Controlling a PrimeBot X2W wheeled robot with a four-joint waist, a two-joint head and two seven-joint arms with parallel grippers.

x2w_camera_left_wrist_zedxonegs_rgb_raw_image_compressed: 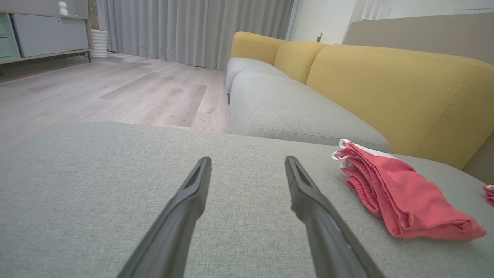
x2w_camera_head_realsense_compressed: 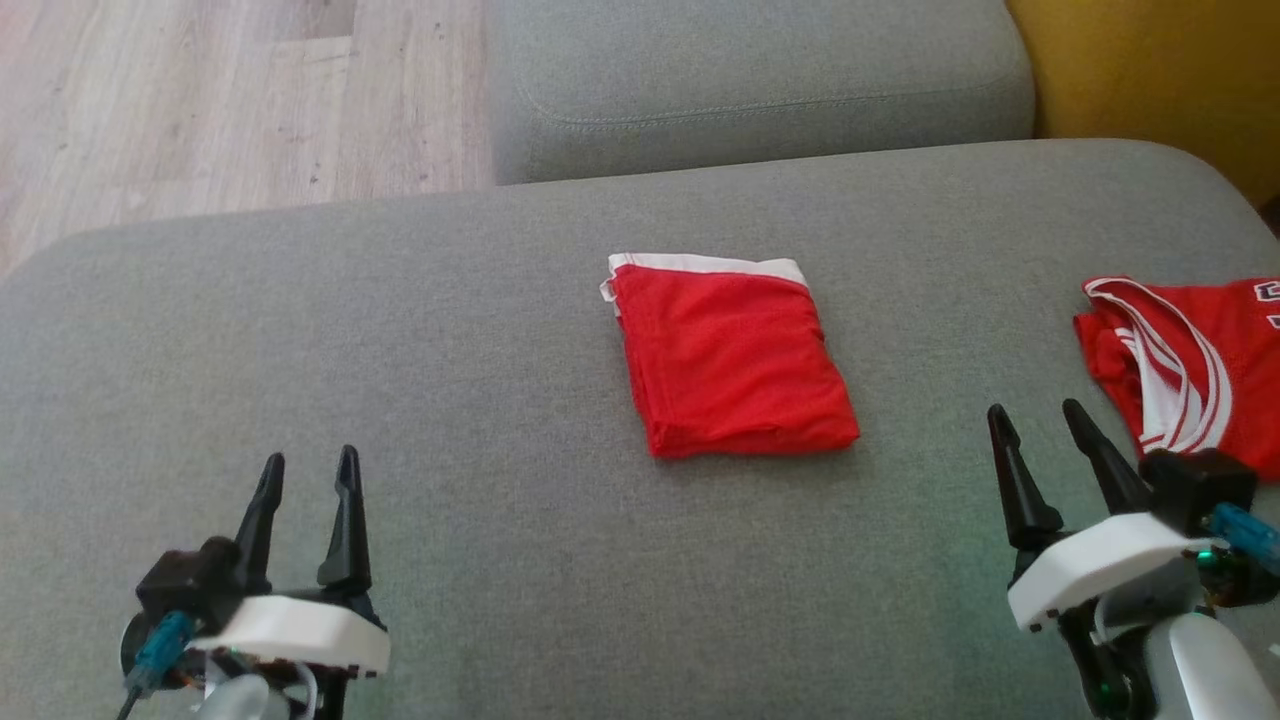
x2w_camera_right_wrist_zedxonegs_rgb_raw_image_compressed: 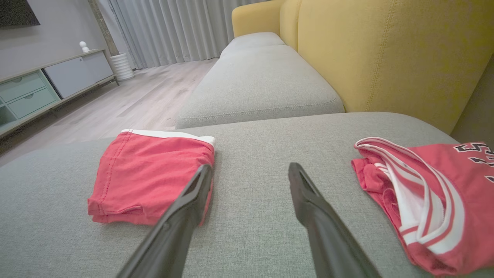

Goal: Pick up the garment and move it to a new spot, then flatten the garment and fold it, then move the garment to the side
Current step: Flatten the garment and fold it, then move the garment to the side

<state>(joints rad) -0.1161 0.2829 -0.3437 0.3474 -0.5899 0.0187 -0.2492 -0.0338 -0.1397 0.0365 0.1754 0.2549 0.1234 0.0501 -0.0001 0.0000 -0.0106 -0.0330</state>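
While left gripper [x2w_camera_head_realsense_compressed: 310,457], right gripper [x2w_camera_head_realsense_compressed: 1033,408] are sitting wide open, empty, folded garment [x2w_camera_head_realsense_compressed: 730,360] is lying on cushion [x2w_camera_head_realsense_compressed: 400,330]; moving aside likely needing pinch through all layers.

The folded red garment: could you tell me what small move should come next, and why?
Probably ease the right gripper toward the near right corner of the folded red garment. It lies ungripped on the cushion; only moving it aside seems left, and the left gripper is farther off.

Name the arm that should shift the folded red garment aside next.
Right, probably: the right gripper stands open nearer the folded garment; the left gripper sits farther off.
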